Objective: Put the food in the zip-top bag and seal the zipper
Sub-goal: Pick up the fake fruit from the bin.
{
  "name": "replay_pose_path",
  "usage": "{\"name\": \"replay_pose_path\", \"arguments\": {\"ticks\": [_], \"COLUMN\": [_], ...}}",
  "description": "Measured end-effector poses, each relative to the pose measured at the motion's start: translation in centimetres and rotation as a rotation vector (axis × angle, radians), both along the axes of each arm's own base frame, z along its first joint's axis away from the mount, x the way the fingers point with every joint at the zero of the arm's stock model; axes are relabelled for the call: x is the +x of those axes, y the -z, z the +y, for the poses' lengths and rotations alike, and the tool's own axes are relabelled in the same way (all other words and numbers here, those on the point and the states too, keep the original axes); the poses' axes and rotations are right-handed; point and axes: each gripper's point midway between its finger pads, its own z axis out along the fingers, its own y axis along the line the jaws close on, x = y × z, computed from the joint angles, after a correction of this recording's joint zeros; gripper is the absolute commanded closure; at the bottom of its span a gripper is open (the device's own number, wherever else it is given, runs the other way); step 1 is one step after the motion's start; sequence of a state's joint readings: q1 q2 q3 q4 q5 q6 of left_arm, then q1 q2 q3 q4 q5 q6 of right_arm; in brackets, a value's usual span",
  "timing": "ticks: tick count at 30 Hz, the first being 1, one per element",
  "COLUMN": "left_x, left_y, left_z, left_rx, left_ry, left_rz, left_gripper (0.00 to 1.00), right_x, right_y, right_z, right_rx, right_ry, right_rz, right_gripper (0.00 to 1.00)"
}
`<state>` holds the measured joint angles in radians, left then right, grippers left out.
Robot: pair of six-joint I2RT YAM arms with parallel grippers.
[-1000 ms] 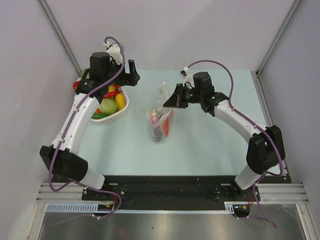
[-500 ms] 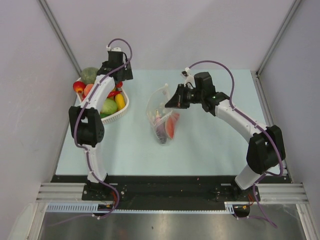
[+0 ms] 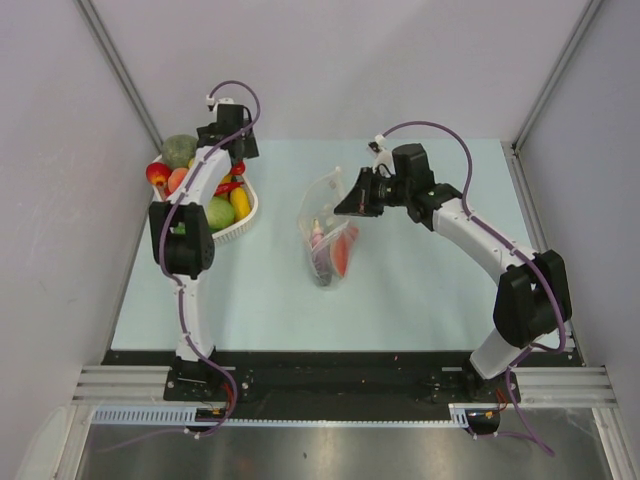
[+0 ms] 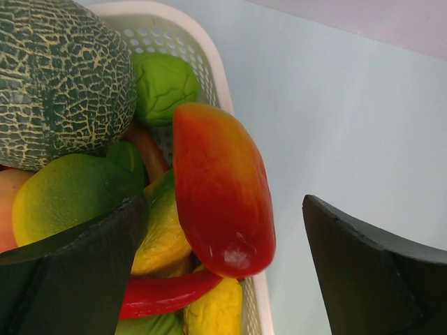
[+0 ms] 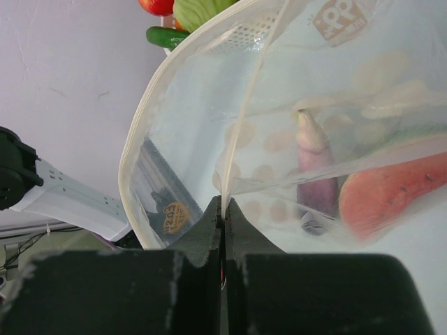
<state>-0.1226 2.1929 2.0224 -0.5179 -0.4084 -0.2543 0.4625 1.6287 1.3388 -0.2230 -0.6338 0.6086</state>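
Your left arm has folded upright since a second ago, and the left end effector [image 4: 213,234] has swung from beside the basket [image 3: 246,214] to right above it, at the counter's [image 3: 420,290] far-left corner. Its fingers stand spread wide, one on each side of a red-orange piece [image 4: 220,188] that lies on top of the pile, beside the netted melon [image 4: 56,77]. Nothing is held there yet.

Your right end effector [image 5: 222,213] has barely shifted. Its fingers are pressed together on the zipper strip [image 5: 246,98] of the zip-top bag [image 3: 325,215], holding one lip up so the mouth gapes toward the basket. That bag sits about mid-counter, a little toward the far edge, with a purple piece [image 5: 311,174] and an orange-red piece [image 5: 391,192] already inside.

So you look to be at the start of another pick: the next piece of food is lined up but not grasped. Most of the food is in the basket, and sealing looks well off. Watch the glossy, rounded piece; it may squirt sideways as you close.
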Motion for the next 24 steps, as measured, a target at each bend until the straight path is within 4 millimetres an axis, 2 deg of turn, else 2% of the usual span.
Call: {"name": "replay_pose_path", "arguments": {"ticks": [4,8,9,11,15,17,21,23,24], "left_x": [0.2,0.7,0.7,0.8,1.0,1.0,0.8,0.3,-0.2], "left_y": [1.7,2.5,2.6,2.8,2.9,2.8,1.9,0.3,-1.1], "left_z": [0.7,1.1,1.1,1.2,1.0,0.9,0.2,-0.6,-1.1], "left_rx": [0.004,0.002,0.002,0.001,-0.007,-0.016,-0.051,-0.087,-0.111], "left_ry": [-0.012,-0.018,-0.018,-0.018,-0.002,0.009,0.037,0.069,0.093], "left_rz": [0.026,0.026,0.026,0.027,0.025,0.025,0.017,0.002,-0.021], "left_gripper": [0.05,0.14,0.22,0.27,0.47,0.51,0.54,0.54,0.55], "right_x": [0.1,0.2,0.2,0.3,0.3,0.3,0.2,0.2,0.2], "right_y": [0.1,0.1,0.1,0.1,0.2,0.3,0.4,0.4,0.4], "right_z": [-0.2,-0.3,-0.3,-0.4,-0.5,-0.5,-0.5,-0.5,-0.4], "right_rx": [-0.002,-0.002,-0.002,-0.002,-0.003,-0.004,-0.006,-0.005,-0.005], "right_ry": [0.005,0.008,0.008,0.01,0.013,0.013,0.013,0.012,0.01], "right_rz": [0.003,0.004,0.004,0.003,0.006,0.008,0.011,0.011,0.011], "right_gripper": [1.0,1.0,1.0,1.0,1.0,1.0,1.0,1.0,1.0]}}
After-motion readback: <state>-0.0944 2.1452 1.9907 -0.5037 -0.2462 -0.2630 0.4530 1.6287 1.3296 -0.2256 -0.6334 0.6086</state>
